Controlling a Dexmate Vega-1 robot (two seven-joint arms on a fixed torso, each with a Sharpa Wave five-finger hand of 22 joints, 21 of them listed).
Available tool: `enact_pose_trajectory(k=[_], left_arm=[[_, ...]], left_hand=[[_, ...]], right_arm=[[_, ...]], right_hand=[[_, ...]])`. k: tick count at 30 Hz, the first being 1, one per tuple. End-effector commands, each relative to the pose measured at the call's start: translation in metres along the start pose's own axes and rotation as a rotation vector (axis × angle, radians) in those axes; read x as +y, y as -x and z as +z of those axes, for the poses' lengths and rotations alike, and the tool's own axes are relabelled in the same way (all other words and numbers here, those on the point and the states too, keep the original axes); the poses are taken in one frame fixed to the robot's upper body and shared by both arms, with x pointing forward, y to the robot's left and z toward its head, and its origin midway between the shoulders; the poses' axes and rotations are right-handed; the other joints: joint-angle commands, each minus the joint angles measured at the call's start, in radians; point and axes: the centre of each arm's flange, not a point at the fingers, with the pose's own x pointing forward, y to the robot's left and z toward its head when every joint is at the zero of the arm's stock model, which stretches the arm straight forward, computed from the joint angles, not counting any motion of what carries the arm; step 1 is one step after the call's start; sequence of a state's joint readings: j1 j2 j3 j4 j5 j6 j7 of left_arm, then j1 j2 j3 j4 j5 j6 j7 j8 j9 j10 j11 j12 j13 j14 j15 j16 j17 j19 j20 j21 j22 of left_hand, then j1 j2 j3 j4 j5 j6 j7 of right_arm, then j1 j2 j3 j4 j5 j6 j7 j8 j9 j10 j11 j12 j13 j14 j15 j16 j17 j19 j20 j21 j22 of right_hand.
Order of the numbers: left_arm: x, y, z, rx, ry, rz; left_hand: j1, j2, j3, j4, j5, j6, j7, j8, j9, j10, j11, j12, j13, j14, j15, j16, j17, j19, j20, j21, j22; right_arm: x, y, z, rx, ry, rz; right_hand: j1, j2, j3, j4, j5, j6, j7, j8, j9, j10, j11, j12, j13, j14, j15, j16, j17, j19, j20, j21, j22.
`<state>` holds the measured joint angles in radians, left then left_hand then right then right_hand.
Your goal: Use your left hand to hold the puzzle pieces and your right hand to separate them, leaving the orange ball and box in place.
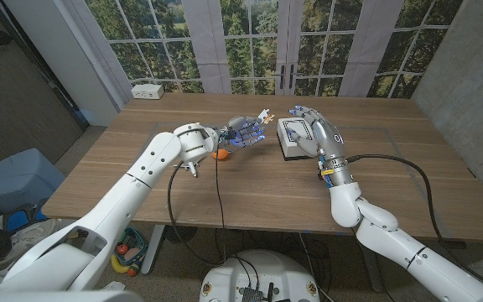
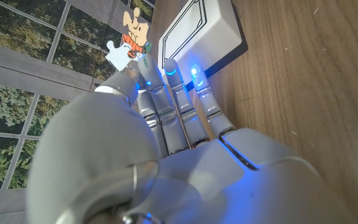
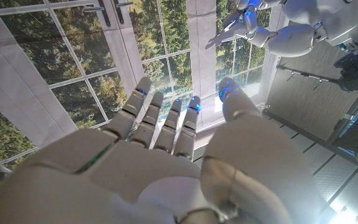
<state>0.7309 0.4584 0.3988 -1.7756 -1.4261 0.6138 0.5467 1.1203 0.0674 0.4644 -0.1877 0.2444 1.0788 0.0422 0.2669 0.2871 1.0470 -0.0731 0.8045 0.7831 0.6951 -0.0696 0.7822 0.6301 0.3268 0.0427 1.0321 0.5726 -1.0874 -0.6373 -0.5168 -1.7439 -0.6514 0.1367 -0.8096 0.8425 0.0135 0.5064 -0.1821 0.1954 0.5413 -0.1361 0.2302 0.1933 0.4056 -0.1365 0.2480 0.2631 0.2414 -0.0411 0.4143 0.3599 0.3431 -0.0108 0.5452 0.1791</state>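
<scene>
While held only by an edge, the puzzle pieces (image 2: 128, 38) sit pinched in the left hand (image 1: 243, 132), raised above the table between orange ball (image 1: 220, 154) and box (image 1: 293, 138). Right hand (image 1: 319, 134): fingers spread, holding nothing, over the box. Risk: a tug could slip the thin pinch, or the approach could nudge the box.

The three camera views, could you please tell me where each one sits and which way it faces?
Head view: fixed on the robot's head, looking down over the wooden table, both arms, box, orange ball.
Left wrist view: behind the left hand, facing the puzzle pieces it holds and the box.
Right wrist view: behind the open right hand, facing the window.
Shared: head and left wrist views both show box and puzzle pieces.
</scene>
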Motion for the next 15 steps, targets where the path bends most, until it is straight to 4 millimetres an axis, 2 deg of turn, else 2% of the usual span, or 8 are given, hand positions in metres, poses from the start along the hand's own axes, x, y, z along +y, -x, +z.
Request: enact_pose_trajectory(k=[1, 15], left_arm=[[0.0037, 0.0028, 0.0031, 0.036, -0.001, -0.017], [0.0029, 0.0073, 0.0029, 0.079, -0.02, -0.016]], left_hand=[[0.014, -0.002, -0.004, 0.002, 0.008, 0.088, 0.072, 0.003, 0.061, 0.011, -0.003, 0.009, 0.003, 0.01, -0.108, 0.006, 0.001, -0.004, 0.0, 0.012, 0.005], [0.03, -0.014, -0.011, 0.001, 0.027, 0.107, 0.074, 0.003, 0.08, 0.021, -0.006, 0.035, 0.026, 0.028, -0.106, 0.008, 0.006, -0.004, 0.002, 0.046, 0.01]], right_arm=[[0.0101, -0.0072, 0.0086, -0.083, 0.082, -0.013], [0.0195, -0.011, 0.0143, -0.158, 0.104, -0.029]], right_hand=[[0.014, 0.005, -0.006, 0.0, -0.002, 0.011, -0.007, 0.007, 0.002, -0.001, -0.005, 0.004, 0.004, 0.012, -0.156, 0.009, 0.005, 0.007, -0.005, 0.009, 0.005], [0.037, 0.004, -0.017, 0.004, -0.007, 0.031, -0.022, 0.009, 0.002, 0.007, -0.017, 0.009, 0.007, 0.013, -0.166, 0.016, 0.014, 0.019, -0.018, 0.012, 0.006]])
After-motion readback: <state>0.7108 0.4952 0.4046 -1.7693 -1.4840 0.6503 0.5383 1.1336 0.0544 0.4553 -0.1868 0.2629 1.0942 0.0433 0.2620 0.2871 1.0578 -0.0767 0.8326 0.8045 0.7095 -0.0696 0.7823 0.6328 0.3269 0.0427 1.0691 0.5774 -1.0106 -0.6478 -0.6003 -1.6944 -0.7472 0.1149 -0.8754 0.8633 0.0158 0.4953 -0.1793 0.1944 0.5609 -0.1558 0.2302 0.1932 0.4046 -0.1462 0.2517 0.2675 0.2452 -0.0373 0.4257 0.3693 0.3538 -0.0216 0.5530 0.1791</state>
